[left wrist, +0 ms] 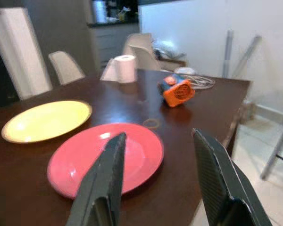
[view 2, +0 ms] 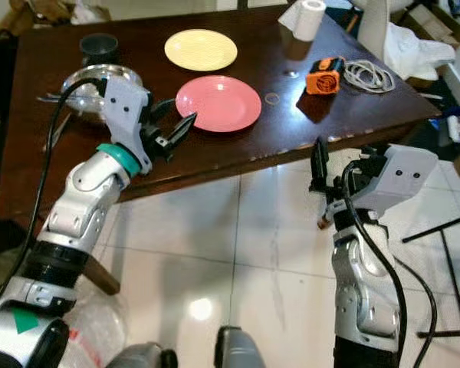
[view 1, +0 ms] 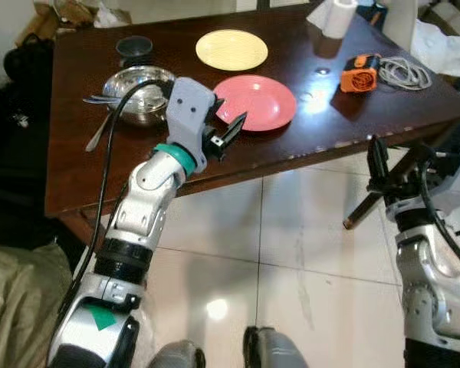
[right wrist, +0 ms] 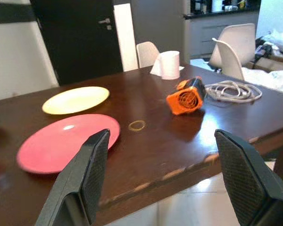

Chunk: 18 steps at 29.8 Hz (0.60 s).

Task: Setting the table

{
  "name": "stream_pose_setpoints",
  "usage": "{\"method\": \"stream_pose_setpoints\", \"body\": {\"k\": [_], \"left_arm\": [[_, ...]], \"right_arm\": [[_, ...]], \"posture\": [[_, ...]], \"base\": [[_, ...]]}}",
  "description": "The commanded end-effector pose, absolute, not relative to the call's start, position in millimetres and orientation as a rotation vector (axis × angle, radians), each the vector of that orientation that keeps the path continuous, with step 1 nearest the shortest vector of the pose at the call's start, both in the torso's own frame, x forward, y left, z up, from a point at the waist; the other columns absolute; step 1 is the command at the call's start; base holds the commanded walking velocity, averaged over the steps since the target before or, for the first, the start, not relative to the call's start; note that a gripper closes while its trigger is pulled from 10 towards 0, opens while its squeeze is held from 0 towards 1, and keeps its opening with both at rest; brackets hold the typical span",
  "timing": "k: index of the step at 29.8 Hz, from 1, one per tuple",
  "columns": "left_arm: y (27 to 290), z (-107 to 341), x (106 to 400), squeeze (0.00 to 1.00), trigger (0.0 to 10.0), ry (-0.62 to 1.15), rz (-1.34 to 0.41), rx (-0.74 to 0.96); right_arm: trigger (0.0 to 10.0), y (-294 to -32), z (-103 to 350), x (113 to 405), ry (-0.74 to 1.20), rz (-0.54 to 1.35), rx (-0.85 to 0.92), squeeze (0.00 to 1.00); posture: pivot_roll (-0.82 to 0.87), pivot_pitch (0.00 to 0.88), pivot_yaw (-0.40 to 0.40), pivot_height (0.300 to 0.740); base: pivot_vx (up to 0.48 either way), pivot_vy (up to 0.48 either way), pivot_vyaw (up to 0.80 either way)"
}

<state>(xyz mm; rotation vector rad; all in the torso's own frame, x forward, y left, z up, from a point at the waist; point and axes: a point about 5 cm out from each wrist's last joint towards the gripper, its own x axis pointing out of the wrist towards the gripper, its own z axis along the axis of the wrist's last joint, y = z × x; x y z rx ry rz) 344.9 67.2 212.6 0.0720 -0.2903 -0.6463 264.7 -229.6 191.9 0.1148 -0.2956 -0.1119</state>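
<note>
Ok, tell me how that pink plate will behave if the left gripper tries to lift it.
The pink plate looks rigid and glossy, so it may slip between the fingers. It lies flat on the table, so its low rim is probably hard to get under. The open left gripper hovers beside it.

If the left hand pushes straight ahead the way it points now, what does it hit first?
Most likely the pink plate: the open left hand points at it across the table, low over the near edge. The yellow plate lies beyond and to one side. Height is hard to judge.

Two plates (view 1: 254, 102) (view 1: 231, 49) lie mid-tabletop (view 1: 77, 153), one behind the other. A bowl (view 1: 138, 88) holding cutlery sits toward the left edge, a cup (view 1: 134, 50) behind it. A fan (view 1: 359, 73), cable (view 1: 404, 73) and paper roll (view 1: 339, 17) occupy the right end.
</note>
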Motion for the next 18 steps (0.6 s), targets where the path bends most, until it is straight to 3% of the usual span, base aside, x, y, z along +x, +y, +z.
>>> {"method": "stream_pose_setpoints", "body": {"k": [1,14,18], "left_arm": [[71.8,210.2,345.3,0.0,10.0,-0.282,-0.636,0.087],[70.8,210.1,344.6,0.0,10.0,-0.281,-0.644,0.091],[70.1,207.9,342.4,0.0,10.0,-0.271,-0.662,0.103]], "right_arm": [[10.0,-228.3,190.7,263.9,-0.291,-0.108,0.13,0.0],[10.0,-229.4,189.3,264.0,-0.284,-0.105,0.135,0.0],[10.0,-230.8,188.3,263.3,-0.276,-0.102,0.127,0.0]], "posture": [[0.03,0.015,0.049,0.74],[0.03,0.013,0.048,0.74],[0.03,0.012,0.047,0.74]], "base": [[0.42,0.0,0.0],[0.4,0.0,0.0],[0.0,0.0,0.0]]}}
